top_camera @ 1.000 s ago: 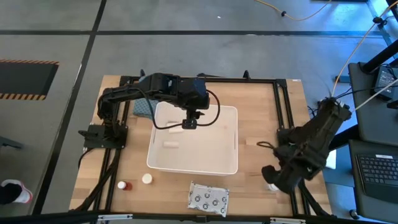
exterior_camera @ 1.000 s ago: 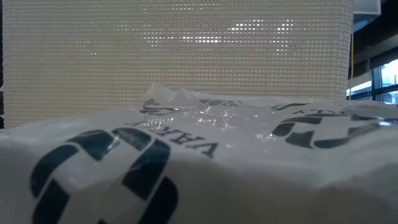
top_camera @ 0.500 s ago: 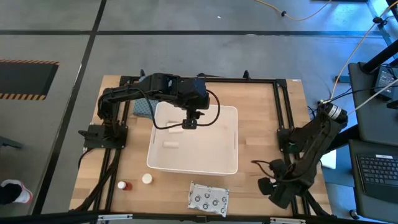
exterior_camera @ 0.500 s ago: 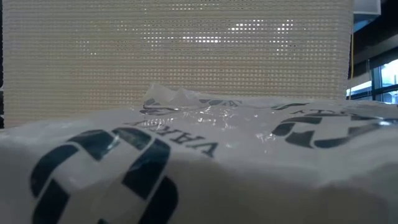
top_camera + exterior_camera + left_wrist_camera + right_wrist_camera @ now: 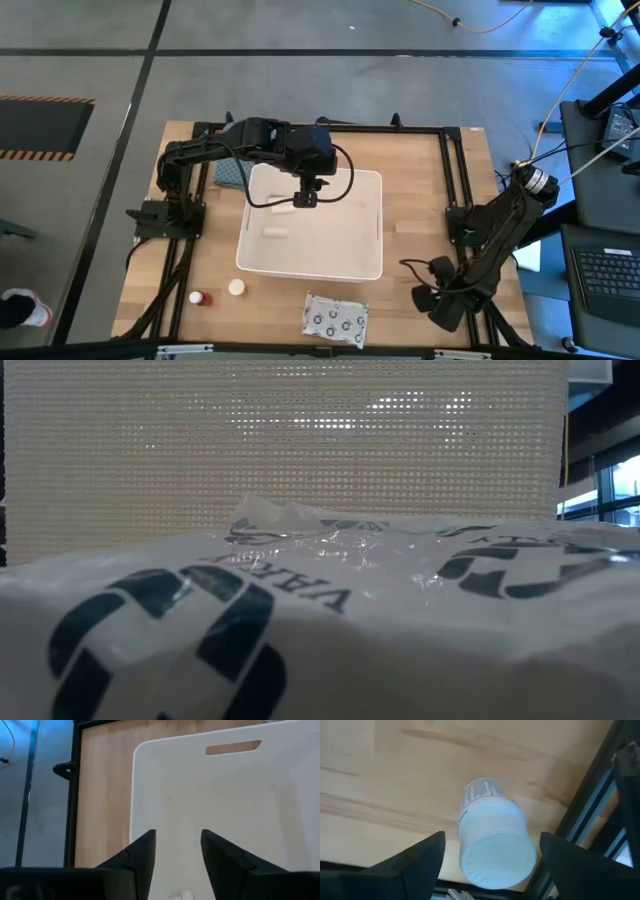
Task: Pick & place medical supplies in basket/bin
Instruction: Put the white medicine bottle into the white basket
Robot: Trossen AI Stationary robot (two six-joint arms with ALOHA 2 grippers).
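High view: white bin [image 5: 365,262] with one short tube [image 5: 274,232], perhaps another under the spread left hand [image 5: 305,199].

The high view looks straight down from well above the white bin [image 5: 312,225] and takes in the whole table [image 5: 415,190]. The low view sits at table level, pressed against a printed packet [image 5: 300,630] with the bin's perforated wall behind. The left wrist view looks closely into the same bin; the right wrist view looks closely down on a white bottle [image 5: 492,840] well right of it.
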